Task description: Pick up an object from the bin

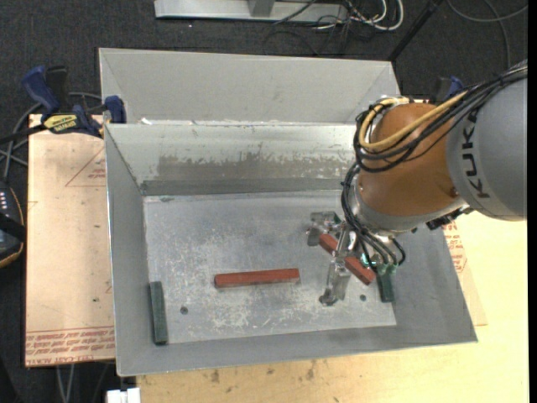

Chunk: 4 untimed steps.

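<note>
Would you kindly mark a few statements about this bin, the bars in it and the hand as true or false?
1. The hand is over the right part of the bin floor. True.
2. The reddish-brown bar leans upright against the back wall. False: it lies flat near the middle of the floor, to the view's left of the hand.
3. A dark green bar lies along the view's left wall, near the front. True.
4. The two bars touch each other. False: they lie well apart, with bare floor between them.

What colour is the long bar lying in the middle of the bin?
The bar is reddish brown; camera view.
</note>
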{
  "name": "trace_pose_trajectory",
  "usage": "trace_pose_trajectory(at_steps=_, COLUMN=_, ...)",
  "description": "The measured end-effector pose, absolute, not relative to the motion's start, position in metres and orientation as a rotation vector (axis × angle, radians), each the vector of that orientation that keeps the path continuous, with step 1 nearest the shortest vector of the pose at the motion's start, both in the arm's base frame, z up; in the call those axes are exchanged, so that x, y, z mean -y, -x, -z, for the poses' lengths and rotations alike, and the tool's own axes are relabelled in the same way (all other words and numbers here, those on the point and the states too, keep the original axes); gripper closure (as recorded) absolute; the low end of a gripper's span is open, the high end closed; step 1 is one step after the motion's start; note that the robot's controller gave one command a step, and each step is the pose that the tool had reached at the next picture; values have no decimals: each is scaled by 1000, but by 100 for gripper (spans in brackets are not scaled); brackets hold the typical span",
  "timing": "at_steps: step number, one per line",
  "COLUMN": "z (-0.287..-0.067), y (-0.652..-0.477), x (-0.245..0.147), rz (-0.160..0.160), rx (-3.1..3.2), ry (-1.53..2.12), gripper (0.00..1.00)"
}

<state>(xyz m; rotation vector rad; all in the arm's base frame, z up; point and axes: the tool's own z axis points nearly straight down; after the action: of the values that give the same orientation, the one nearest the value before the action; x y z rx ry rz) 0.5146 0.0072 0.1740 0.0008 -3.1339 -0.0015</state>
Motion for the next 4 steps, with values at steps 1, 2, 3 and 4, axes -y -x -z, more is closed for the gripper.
trace_pose_trajectory(at_steps=1, z=-65, y=-543, x=-88, rz=5, rx=3133, ry=-168, gripper=0)
trace_pose_trajectory(at_steps=2, z=-71, y=-545, x=-85, rz=3, rx=3140, ry=-159, gripper=100)
trace_pose_trajectory(at_steps=3, z=-71, y=-576, x=-53, rz=1, rx=3045, ry=-796, gripper=100)
trace_pose_trajectory(at_steps=4, z=-172, y=-559, x=-89, rz=2, rx=3029, ry=-872, gripper=100)
